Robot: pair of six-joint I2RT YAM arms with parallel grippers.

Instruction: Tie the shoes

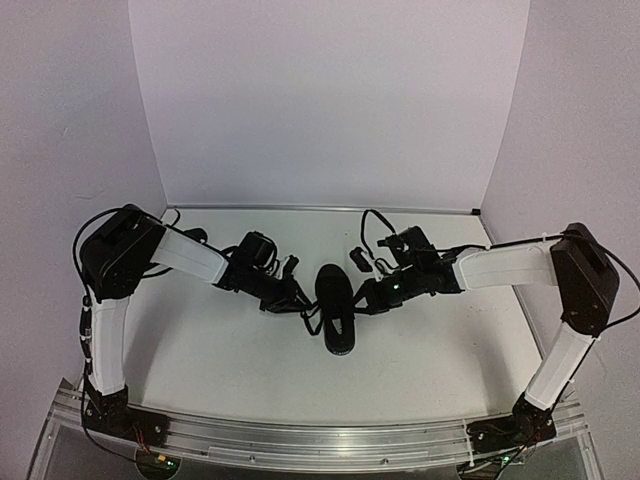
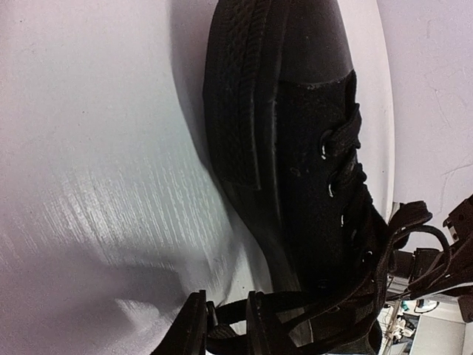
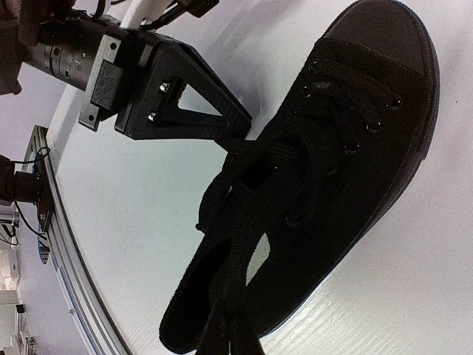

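shoe: one all-black low-top lace-up shoe is seen standing on its sole at the middle of the white desk, between the two arms.
laces: the long thin black laces are found untied, drawn out sideways over the shoe's opening.
left claw: held just beside the shoe and narrowly spread. A lace strand is seen crossing the gap, but a pinch cannot be confirmed.
right claw: pressed together on the laces, which hang slack from the eyelets.
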